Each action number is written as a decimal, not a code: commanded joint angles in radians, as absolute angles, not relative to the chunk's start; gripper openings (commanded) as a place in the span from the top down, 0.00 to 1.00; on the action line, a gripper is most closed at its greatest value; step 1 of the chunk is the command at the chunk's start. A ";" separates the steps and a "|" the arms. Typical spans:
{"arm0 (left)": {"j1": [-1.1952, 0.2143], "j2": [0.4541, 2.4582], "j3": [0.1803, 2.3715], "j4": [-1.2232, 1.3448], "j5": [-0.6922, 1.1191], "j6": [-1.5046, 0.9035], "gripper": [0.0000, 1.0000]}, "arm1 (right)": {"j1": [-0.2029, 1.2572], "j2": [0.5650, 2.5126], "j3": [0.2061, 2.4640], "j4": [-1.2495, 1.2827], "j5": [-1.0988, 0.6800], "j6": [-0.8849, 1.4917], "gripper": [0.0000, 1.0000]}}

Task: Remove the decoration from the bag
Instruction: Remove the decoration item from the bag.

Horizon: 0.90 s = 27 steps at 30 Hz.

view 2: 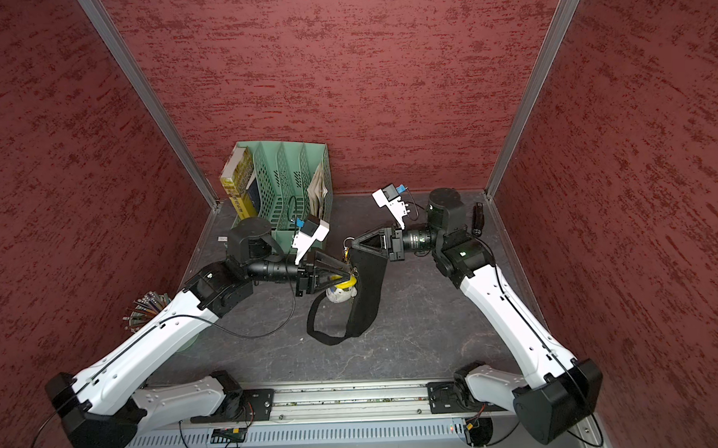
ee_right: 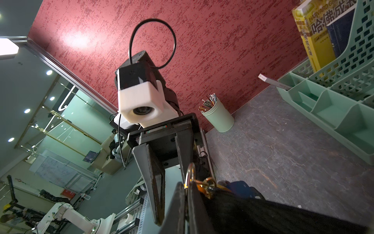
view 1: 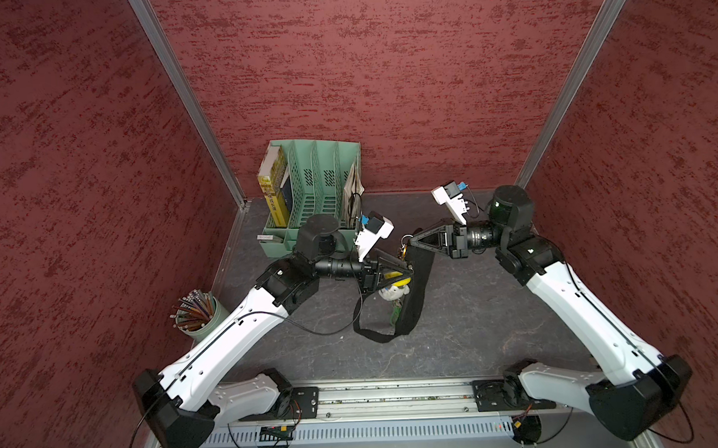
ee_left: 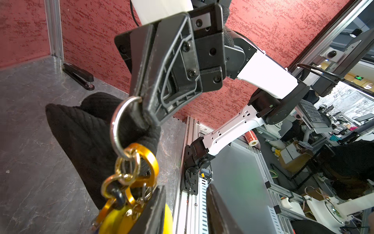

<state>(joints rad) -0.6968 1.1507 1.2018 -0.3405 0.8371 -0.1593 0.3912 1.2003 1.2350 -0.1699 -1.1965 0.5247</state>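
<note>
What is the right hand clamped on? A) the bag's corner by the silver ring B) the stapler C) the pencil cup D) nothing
A: the right hand is shut on the black bag at the corner where the silver ring hangs.

Even, soft overhead light; wrist views blur nearby parts, edges warp.
</note>
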 commanded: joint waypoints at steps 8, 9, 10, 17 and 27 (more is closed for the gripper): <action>-0.686 1.116 1.213 -0.370 0.811 -0.123 0.64 | 0.398 1.167 1.283 -0.207 -1.144 0.477 1.00; -0.685 1.114 1.210 -0.368 0.806 -0.123 0.64 | 0.398 1.167 1.283 -0.208 -1.146 0.478 1.00; -0.684 1.116 1.208 -0.367 0.805 -0.120 0.64 | 0.399 1.167 1.281 -0.209 -1.147 0.480 1.00; -0.677 1.140 1.213 -0.341 0.762 -0.124 0.64 | 0.399 1.157 1.277 -0.198 -1.152 0.488 1.00; -0.676 1.168 1.189 -0.258 0.821 -0.176 0.61 | 0.399 1.148 1.281 -0.154 -1.164 0.523 1.00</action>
<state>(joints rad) -0.6788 1.1507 1.2011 -0.3153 0.7883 -0.1532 0.3912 1.1778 1.2369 -0.2199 -1.1572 0.5060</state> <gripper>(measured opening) 0.386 0.065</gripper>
